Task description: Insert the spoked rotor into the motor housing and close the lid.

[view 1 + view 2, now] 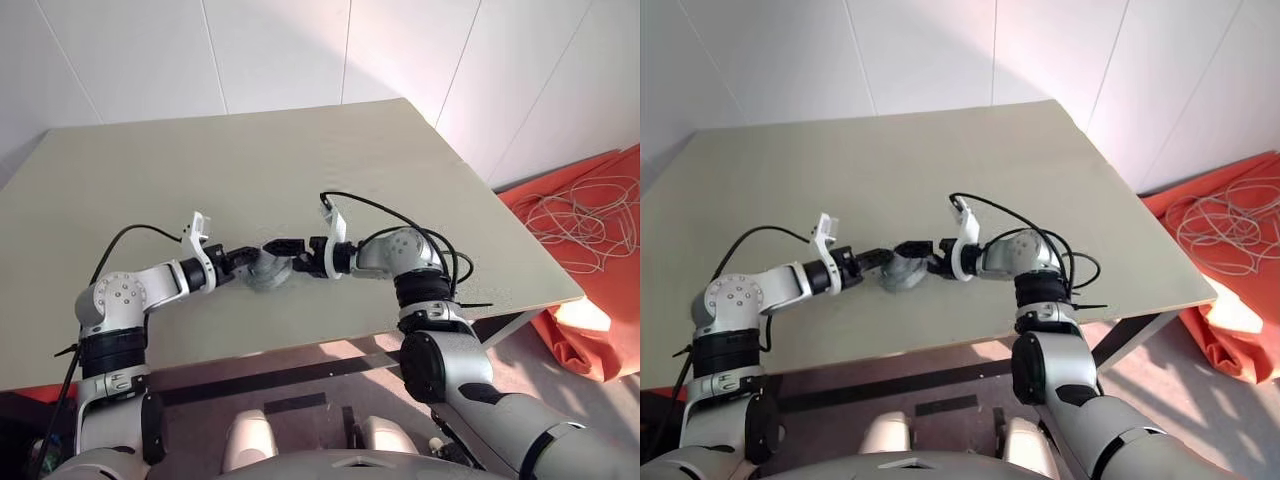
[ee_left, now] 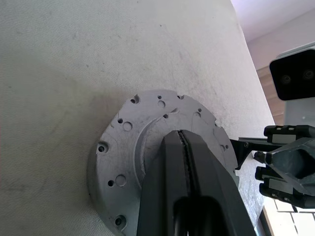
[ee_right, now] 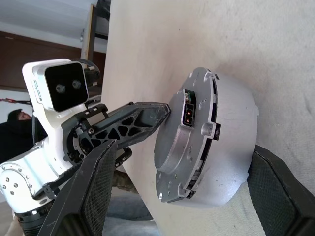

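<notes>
1. Motor housing (image 3: 216, 147): a silvery round drum located near the front edge of the table (image 1: 300, 150), between the two grippers. It lies flat on the table; its flat drilled flange faces up, and its smooth drum wall faces the right arm.
2. Left gripper (image 2: 183, 147): fingers pressed together with no gap between them. The tips rest against the raised centre of the housing flange.
3. Right gripper (image 1: 283, 247): fingers spread wide, one on each side of the housing drum. Contact with the drum wall cannot be determined.
4. Table: pale, matte surface extending bare behind the housing to the far edge.
5. Orange cloth (image 1: 600, 260): on the floor to the right of the table, with pale cable (image 1: 585, 225) coiled on top.
</notes>
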Controlling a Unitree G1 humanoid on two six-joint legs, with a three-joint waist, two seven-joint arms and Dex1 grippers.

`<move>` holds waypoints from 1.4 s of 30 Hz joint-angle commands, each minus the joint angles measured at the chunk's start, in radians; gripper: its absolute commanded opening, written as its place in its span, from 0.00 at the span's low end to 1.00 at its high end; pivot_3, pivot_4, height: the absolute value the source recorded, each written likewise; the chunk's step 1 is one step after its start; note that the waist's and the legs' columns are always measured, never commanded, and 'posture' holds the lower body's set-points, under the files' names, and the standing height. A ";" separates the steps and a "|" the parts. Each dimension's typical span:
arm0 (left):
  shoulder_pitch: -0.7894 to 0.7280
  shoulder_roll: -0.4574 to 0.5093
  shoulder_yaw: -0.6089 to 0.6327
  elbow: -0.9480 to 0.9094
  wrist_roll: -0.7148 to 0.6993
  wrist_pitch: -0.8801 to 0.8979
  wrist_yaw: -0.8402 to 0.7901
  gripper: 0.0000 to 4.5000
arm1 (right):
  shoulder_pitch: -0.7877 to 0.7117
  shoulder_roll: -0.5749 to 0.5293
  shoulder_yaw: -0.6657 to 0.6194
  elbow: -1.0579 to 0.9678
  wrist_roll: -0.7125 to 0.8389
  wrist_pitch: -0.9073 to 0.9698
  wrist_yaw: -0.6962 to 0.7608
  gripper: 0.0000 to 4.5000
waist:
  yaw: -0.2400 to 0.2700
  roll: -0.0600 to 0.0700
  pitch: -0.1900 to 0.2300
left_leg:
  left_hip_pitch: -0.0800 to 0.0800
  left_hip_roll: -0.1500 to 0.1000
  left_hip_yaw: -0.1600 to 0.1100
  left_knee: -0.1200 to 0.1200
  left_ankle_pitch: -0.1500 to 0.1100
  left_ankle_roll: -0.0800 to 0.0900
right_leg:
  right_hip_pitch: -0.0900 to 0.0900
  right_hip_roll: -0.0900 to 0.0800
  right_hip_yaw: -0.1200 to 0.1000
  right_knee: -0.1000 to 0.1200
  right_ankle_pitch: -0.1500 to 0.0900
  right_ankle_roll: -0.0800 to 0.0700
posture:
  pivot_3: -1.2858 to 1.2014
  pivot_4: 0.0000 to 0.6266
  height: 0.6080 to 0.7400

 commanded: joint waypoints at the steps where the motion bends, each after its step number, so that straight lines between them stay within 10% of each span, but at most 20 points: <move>1: 0.014 -0.001 -0.021 0.011 0.024 0.014 0.020 0.00 | -0.052 0.045 -0.004 0.005 0.052 -0.020 0.014 1.00 | 0.000 0.000 0.000 | 0.000 0.000 0.000 0.000 0.000 0.000 | 0.000 0.000 0.000 0.000 0.000 0.000 | 0.52 0.00 1.00; 8: 0.013 0.001 -0.022 0.014 0.026 0.008 0.019 0.00 | -0.039 0.021 0.021 0.018 0.028 -0.053 0.017 1.00 | 0.000 0.000 0.000 | 0.000 0.000 0.000 0.000 0.000 0.000 | 0.000 0.000 0.000 0.000 0.000 0.000 | 0.52 0.00 1.00; 21: 0.007 0.004 -0.029 0.024 0.032 -0.006 0.014 0.00 | -0.039 0.007 0.056 0.019 0.025 -0.078 0.029 0.27 | 0.002 0.000 0.000 | 0.000 0.000 0.000 0.000 0.000 0.000 | 0.001 0.000 0.000 0.000 0.000 0.000 | 0.52 0.00 1.00; 42: -0.005 -0.037 0.064 -0.011 -0.034 -0.090 -0.022 0.00 | -0.070 -0.010 -0.006 0.104 0.032 -0.129 -0.001 0.26 | 0.002 0.000 0.000 | -0.001 0.000 0.000 0.001 0.000 0.000 | 0.000 0.000 0.000 0.000 0.000 0.000 | 0.52 0.00 1.00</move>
